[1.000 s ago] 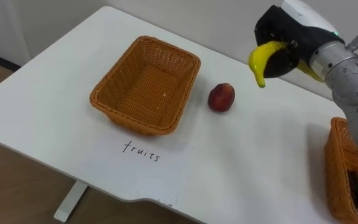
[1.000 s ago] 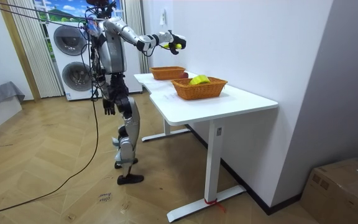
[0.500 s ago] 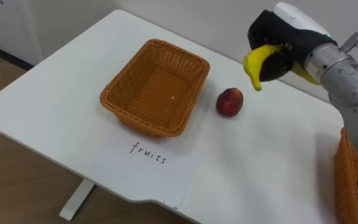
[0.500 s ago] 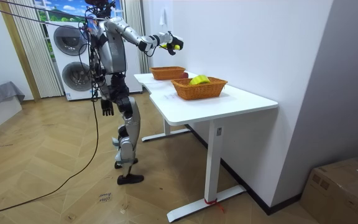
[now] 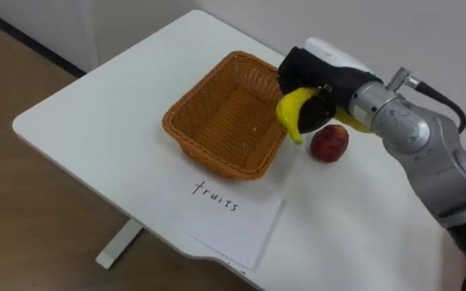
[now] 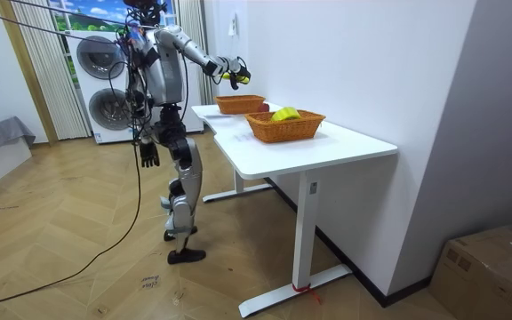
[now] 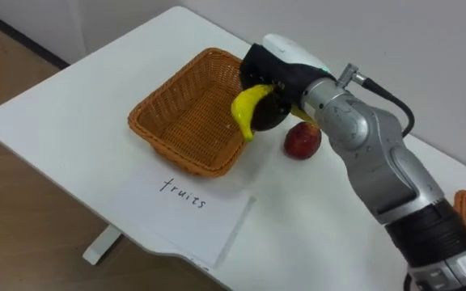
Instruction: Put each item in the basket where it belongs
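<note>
We have the curved yellow banana (image 5: 292, 111) in the right hand (image 5: 318, 69). Its fingers are wrapped around the fruit's upper part, and the lower end hangs down free. The hand holds it in the air at the right rim of the rectangular woven wicker basket (image 5: 217, 155), so the banana is not yet inside. That basket stands on the white table (image 5: 87, 121) with nothing in it. A white sheet of paper (image 5: 225, 214) with a handwritten label lies just in front of it. A round red fruit (image 5: 328, 143) sits on the tabletop just beside the basket's right side, untouched.

The left hand (image 6: 149, 155) hangs at our side, away from the table, fingers loose and carrying nothing.

By our reading, the fruit half of the job has no result to show so far, since no piece has landed in its basket. The banana needs to go a little further over the opening and be let go, and then the red fruit has to follow. A second woven wicker basket (image 6: 287, 132) stands farther along the table, well apart from the first, with something yellow (image 6: 283, 114) in it. The room view is too distant for us to say what that is, so we cannot judge how far the office supplies are sorted.
</note>
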You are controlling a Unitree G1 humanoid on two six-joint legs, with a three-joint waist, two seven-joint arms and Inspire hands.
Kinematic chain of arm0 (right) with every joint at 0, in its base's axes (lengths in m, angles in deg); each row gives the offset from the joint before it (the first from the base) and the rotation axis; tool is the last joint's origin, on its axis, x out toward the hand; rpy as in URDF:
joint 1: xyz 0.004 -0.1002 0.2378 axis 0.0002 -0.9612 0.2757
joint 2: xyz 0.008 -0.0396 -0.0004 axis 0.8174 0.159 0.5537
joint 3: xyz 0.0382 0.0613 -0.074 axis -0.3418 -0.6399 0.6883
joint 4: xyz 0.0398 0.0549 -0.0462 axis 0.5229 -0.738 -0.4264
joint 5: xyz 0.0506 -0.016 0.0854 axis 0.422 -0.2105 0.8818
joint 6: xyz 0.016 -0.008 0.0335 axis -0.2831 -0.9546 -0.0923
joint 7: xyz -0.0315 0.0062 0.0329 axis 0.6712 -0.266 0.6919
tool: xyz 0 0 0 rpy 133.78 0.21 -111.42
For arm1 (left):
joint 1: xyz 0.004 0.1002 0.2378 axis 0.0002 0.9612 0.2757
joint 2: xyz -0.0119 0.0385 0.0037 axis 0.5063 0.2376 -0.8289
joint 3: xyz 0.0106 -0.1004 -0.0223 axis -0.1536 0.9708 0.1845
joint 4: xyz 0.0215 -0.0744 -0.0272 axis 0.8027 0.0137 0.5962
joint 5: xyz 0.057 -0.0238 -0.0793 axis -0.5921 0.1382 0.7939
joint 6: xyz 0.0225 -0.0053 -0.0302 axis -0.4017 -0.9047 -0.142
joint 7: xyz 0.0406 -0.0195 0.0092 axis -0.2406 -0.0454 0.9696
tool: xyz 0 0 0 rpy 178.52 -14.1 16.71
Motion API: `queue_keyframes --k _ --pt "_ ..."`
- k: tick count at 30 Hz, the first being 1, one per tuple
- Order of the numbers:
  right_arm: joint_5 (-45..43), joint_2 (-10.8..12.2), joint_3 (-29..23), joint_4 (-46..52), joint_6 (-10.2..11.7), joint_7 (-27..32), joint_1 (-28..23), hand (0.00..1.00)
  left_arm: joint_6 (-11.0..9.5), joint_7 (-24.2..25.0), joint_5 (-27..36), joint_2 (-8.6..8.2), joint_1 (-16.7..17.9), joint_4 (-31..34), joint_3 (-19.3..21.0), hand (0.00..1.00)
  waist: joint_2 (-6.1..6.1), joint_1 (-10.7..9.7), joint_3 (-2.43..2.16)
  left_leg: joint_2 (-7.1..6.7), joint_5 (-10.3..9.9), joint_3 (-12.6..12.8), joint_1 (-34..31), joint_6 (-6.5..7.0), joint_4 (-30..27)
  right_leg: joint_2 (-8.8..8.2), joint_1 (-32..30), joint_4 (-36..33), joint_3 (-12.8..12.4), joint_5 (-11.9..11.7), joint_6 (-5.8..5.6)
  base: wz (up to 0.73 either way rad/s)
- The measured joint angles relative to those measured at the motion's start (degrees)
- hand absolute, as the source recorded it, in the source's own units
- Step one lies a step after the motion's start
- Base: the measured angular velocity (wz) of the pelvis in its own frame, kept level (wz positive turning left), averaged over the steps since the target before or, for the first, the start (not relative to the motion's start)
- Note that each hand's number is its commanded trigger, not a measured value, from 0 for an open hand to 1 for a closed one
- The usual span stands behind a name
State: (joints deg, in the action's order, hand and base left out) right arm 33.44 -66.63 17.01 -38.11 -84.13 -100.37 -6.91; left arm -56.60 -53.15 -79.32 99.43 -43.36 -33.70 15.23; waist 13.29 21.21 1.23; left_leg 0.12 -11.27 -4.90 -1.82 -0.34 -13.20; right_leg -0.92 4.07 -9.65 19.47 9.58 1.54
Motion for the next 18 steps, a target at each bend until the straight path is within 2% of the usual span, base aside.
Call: queue_keyframes --k 4,18 --pt "0.43 0.66 0.0 -1.04 -0.09 0.9 0.1 0.62 0.1 -0.13 0.0 0.0 0.01 0.0 -0.1 0.0 0.16 0.12 0.0 -0.01 0.0 -0.26 -0.09 0.0 0.05 -0.03 0.02 0.01 1.02 0.03 -0.04 0.04" --pt "2.33 1.74 0.08 -4.79 -0.12 1.98 2.15 0.62 1.08 -0.47 0.0 -0.01 0.13 -0.04 -0.06 0.0 0.21 2.2 -0.02 -0.04 0.02 -0.77 0.55 -0.04 0.11 0.0 0.87 0.11 1.21 0.05 -0.08 0.02"
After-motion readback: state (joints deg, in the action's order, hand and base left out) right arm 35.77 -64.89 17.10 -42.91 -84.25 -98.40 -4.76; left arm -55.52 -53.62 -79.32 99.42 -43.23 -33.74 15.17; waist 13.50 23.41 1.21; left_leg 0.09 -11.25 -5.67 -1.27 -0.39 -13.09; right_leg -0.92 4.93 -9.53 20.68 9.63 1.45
